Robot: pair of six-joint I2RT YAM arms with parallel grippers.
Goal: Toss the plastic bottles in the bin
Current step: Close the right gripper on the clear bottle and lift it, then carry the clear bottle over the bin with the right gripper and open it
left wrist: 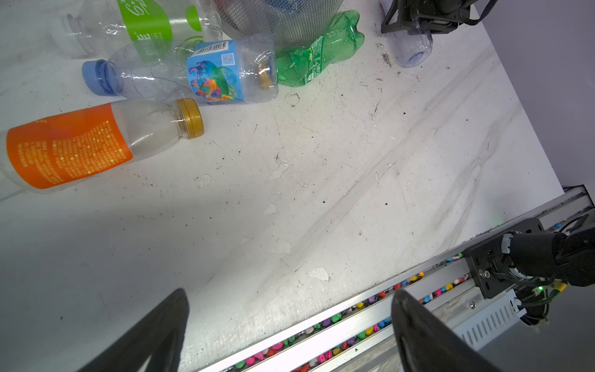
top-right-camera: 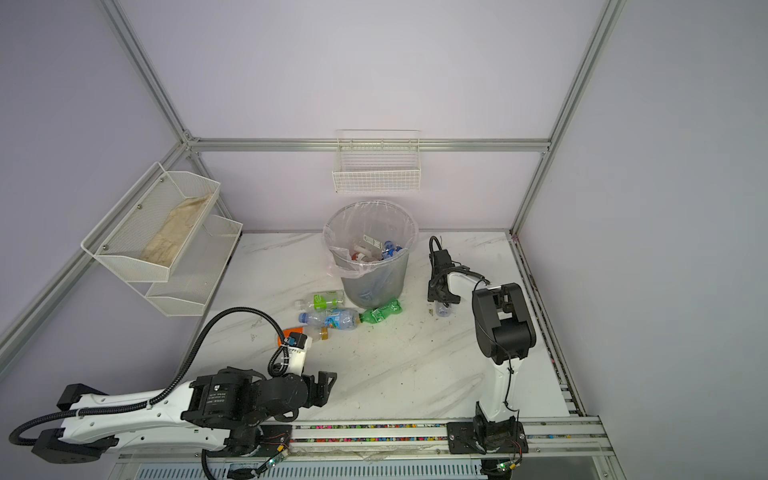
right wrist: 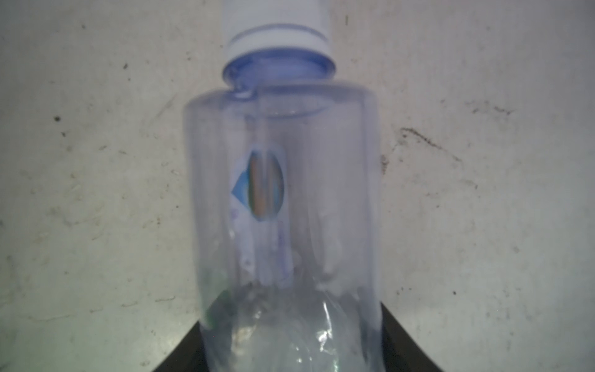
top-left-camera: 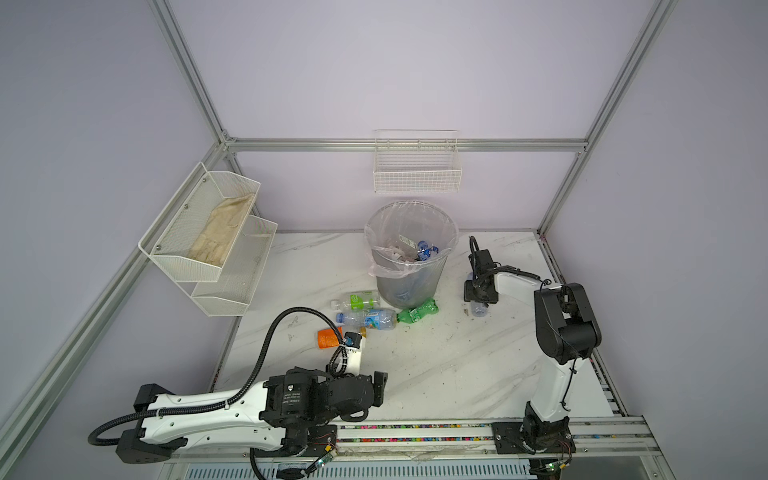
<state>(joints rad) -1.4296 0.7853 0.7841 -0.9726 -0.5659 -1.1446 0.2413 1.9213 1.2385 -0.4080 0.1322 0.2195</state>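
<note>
Near the front edge of the desk, a little left of the middle, your left gripper hangs spread wide with nothing in it. Just behind it lies the orange bottle, then the blue-label bottle, the green-label bottle and the green bottle, all on their sides at the foot of the bin, which stands by the back edge and already holds several bottles. Toward the right edge, your right gripper is down over the small clear bottle. That bottle lies on the desk with its long axis running roughly back to front, and the jaws cross it on either side. You cannot tell whether they are clamped on it yet. The bin lies just left of this bottle, so the right arm looks better placed to carry it there.
</note>
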